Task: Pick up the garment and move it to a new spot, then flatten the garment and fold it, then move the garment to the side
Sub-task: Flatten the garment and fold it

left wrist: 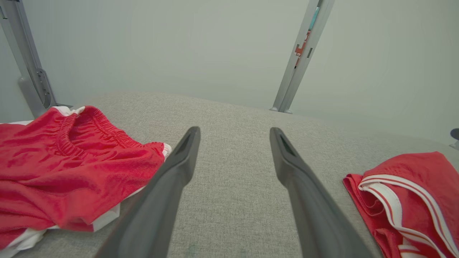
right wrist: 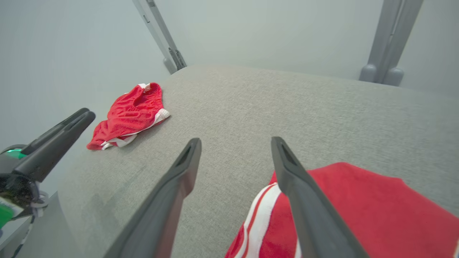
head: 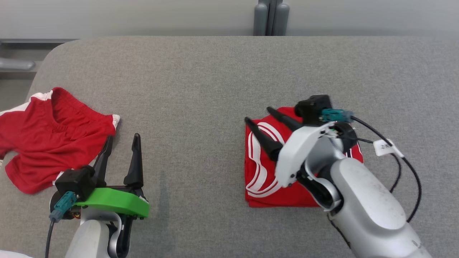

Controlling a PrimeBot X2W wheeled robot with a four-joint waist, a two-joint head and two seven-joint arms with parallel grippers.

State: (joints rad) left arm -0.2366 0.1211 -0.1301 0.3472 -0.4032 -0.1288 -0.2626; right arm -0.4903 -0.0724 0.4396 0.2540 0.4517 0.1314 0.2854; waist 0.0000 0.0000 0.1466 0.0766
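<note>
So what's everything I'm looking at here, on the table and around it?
folded garment: one, red with white stripes, right side of the table
crumpled shorts: one, red with white trim, table's left edge
table: one, grey fabric top, under both garments
upright posts: two, grey, behind the table
cable: one, black with a white tag, along the right arm
left gripper: one, dark fingers on a green mount, open, beside the shorts
right gripper: one, dark fingers, open, at the folded garment's far left corner
</note>
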